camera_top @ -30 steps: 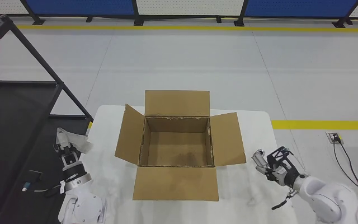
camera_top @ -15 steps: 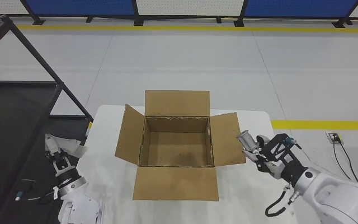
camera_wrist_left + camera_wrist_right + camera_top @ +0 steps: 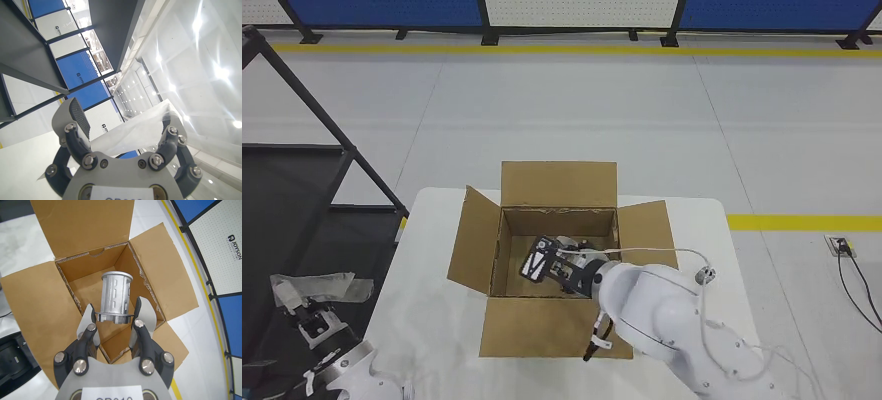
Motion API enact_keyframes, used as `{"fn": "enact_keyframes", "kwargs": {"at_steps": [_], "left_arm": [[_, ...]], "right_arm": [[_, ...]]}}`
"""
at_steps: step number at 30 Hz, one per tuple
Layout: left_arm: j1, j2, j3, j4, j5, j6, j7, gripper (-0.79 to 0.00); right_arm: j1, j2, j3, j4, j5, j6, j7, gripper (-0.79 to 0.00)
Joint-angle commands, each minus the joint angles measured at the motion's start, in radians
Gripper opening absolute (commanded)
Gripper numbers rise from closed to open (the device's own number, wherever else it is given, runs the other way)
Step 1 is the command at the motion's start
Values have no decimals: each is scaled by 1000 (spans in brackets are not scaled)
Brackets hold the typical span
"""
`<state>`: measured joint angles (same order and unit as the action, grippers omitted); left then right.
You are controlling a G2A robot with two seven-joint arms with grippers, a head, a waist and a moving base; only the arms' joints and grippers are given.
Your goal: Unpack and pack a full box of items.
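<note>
— What changed in the last second?

— My right gripper came from well off the right side of the brown corrugated cardboard box to over its opening. Its jaws pinch the flanged base of the silver slotted metal cylinder, so I judge packing has started with this first piece. My left gripper went the other way, pulling farther from the box's left flap and past the edge of the white table.

— What is the left one carrying?

— A crumpled white translucent plastic bag. The jaws stand spread, with the film draped against one finger. I can't tell if it's truly clamped.

— And what's in the box?

— All four flaps are folded out and the floor is bare cardboard. The cylinder hangs over the middle, tilted. I can't tell if it is below the rim.
</note>
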<state>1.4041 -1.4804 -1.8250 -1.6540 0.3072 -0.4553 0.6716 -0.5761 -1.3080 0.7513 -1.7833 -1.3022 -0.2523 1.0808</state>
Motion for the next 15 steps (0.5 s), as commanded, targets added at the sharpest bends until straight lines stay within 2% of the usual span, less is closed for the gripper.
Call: {"fn": "enact_keyframes", "kwargs": {"at_steps": [1,5,7,12,15], "left_arm": [[6,-1,1,1,-5,-4,0,0],[4,-2,-6,7,-27,-7,-11,0],[2,-3,-5,11,-34,-5,-19,0],[-16,-2,-13,34,2,16,-11,0],[-32,-2,-20,41,-41,17,-40,0]], "right_arm": [[85,-34,-73,116,15,60,10,-785],[218,-110,-169,347,74,134,12,-785],[255,-135,-183,416,124,145,-2,-785],[255,-135,-183,416,124,145,-2,-785],[255,-135,-183,416,124,145,-2,-785]]}}
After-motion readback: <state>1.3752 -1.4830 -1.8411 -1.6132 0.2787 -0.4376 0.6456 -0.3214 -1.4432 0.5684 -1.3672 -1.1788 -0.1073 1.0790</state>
